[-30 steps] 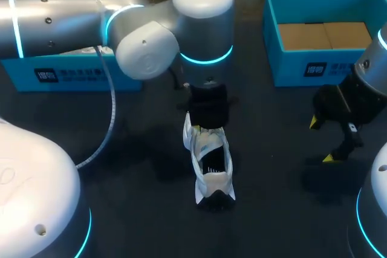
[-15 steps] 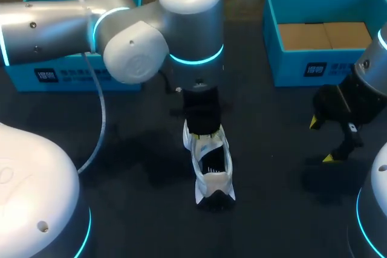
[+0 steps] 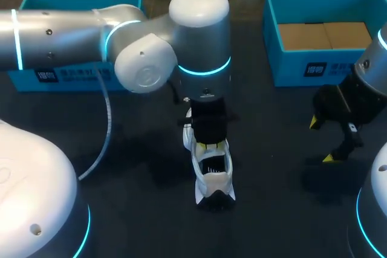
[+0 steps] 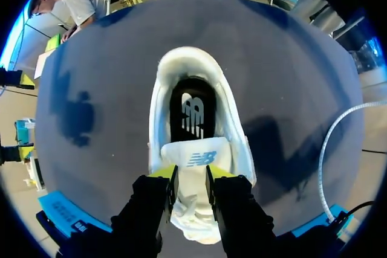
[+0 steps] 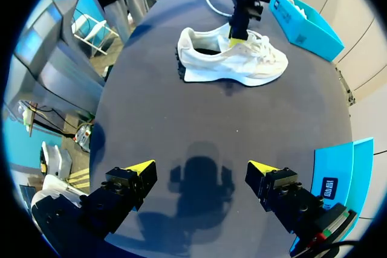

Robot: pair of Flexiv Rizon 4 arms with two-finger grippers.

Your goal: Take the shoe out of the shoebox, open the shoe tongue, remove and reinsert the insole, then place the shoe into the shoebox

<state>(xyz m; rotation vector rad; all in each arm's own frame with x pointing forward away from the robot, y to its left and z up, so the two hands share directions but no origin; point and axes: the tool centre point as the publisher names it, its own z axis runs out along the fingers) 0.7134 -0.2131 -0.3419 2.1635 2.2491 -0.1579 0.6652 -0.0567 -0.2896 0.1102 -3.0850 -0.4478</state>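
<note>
Tongue opening | left gripper (image 4: 191,174) pinches padded white tongue (image 4: 196,152) of white fabric sneaker (image 3: 213,179) | I peel toward 6 o'clock, slowly, sole planted | right gripper (image 5: 202,170) spread, 3 o'clock.

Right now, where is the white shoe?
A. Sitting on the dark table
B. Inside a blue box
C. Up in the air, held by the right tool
A: the shoe sits sole-down on the dark table, outside both boxes. The left tool pinches its tongue, and the right tool is open, well away from it.
</note>
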